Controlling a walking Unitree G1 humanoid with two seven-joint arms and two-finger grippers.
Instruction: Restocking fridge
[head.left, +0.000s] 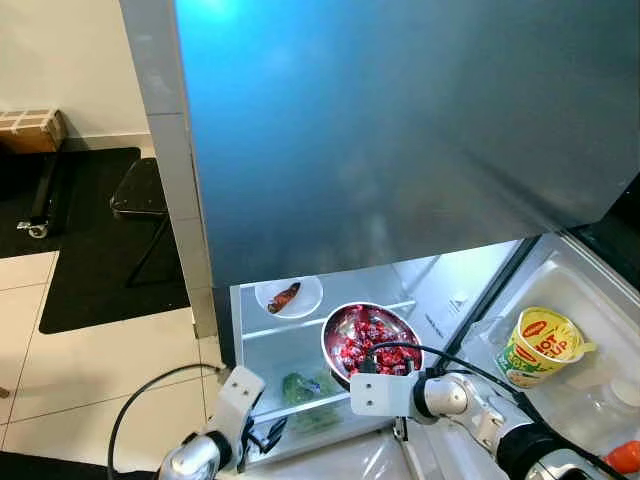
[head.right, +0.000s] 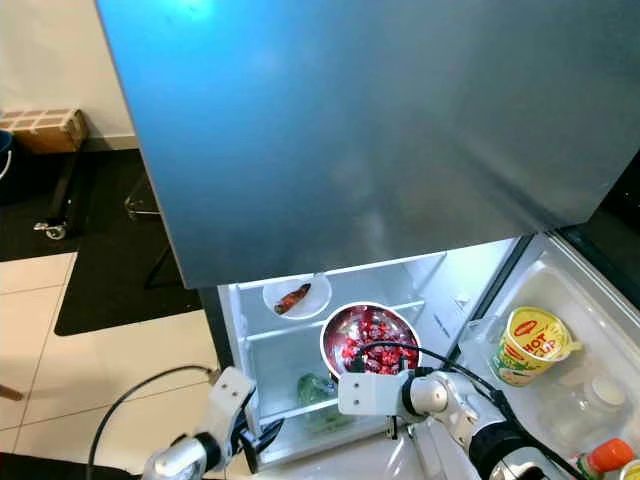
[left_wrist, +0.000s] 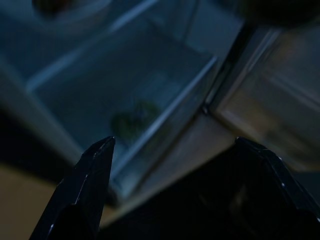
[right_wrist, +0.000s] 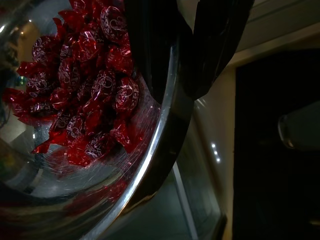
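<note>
A steel bowl (head.left: 337, 335) of red wrapped candies (head.left: 375, 340) hangs in front of the open lower fridge compartment (head.left: 300, 370). My right gripper (head.left: 375, 368) is shut on the bowl's near rim (right_wrist: 165, 120), one finger (right_wrist: 150, 45) inside and one outside. On the shelf behind sits a small white dish (head.left: 305, 297) holding a brown piece of food (head.left: 284, 297). Green vegetables (head.left: 305, 388) lie in the drawer below. Low at the left, my left gripper (left_wrist: 175, 150) is open, facing the drawer with nothing between its fingers.
The open fridge door (head.left: 585, 300) at right carries a yellow cup of noodles (head.left: 538, 345) and a bottle with an orange cap (head.right: 607, 455). The large shut upper door (head.left: 400, 120) looms overhead. At left, tiled floor, a black mat (head.left: 100, 240) and a cardboard box (head.left: 30, 128).
</note>
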